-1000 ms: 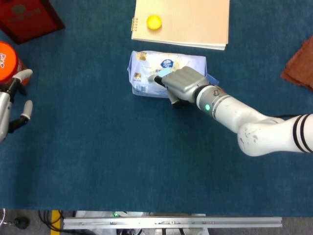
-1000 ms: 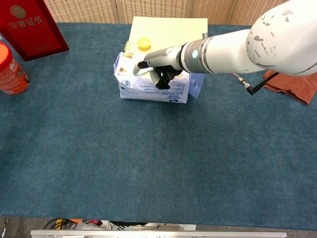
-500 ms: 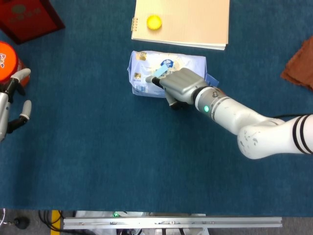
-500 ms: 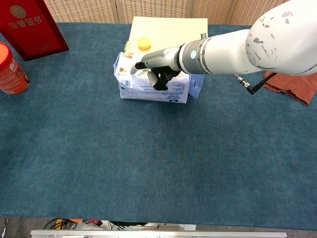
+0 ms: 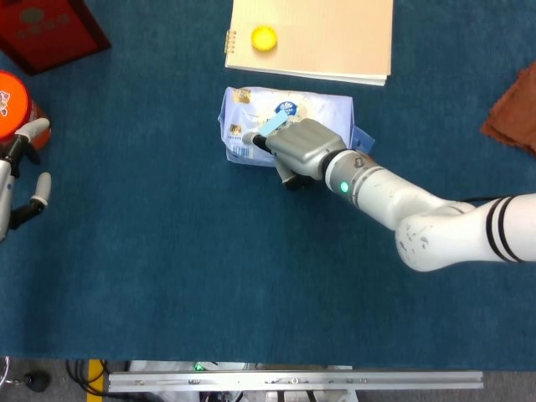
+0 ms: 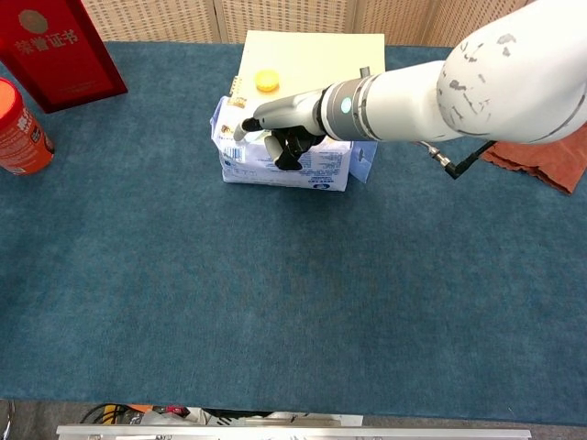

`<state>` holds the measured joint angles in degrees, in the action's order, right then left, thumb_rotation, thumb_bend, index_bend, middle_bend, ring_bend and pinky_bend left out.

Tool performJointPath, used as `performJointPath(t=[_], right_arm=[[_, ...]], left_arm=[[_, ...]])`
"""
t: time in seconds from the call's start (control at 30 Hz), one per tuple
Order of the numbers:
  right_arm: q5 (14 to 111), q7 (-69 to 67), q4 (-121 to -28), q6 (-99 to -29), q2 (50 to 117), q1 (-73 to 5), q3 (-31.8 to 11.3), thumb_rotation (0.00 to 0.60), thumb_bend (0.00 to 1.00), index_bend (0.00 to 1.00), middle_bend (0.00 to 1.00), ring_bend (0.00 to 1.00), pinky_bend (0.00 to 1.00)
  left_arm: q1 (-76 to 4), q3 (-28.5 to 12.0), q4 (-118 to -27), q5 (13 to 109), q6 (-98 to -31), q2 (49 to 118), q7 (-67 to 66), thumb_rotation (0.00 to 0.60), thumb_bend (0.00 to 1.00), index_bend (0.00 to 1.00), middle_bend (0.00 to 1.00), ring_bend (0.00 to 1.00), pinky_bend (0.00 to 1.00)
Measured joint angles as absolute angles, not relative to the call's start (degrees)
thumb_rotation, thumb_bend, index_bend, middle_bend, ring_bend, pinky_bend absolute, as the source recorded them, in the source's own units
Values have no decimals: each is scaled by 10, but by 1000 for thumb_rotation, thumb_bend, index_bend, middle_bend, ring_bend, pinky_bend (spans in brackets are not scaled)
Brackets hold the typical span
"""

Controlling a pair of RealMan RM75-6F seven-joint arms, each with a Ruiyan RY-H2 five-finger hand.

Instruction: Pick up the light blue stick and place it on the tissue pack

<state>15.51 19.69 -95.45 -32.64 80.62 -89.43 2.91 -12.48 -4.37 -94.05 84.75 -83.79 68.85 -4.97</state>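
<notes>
The tissue pack (image 5: 314, 107) (image 6: 321, 165) lies at the table's middle back, just in front of a notebook. My right hand (image 5: 300, 147) (image 6: 286, 117) reaches over its top from the right, fingers curled. It pinches the light blue stick (image 5: 274, 126), whose free end pokes out to the upper right above the pack's top face. The rest of the stick is hidden under the fingers. In the chest view the stick is hard to make out. My left hand (image 5: 23, 176) hangs at the far left edge, fingers apart and holding nothing.
A tan spiral notebook (image 5: 335, 33) (image 6: 312, 55) with a yellow cap (image 5: 264, 38) on it lies behind the pack. A red box (image 5: 46, 25) and an orange-red can (image 5: 10, 100) stand at the back left. A brown cloth (image 5: 512, 109) lies at the right edge.
My right hand has slid a little left across the pack's top with the stick, and more of the stick's end now shows. The left hand has barely shifted.
</notes>
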Motion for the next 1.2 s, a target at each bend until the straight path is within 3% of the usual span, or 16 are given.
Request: performJointPath(t=[1.2], right_arm=[[146,193,-990,-355,783,-911,44,600,1000,28,1000,1000,1000]], left_arm=[[-116,-47,-935,851,-839,687,-37,600,421,189,480,563,619]])
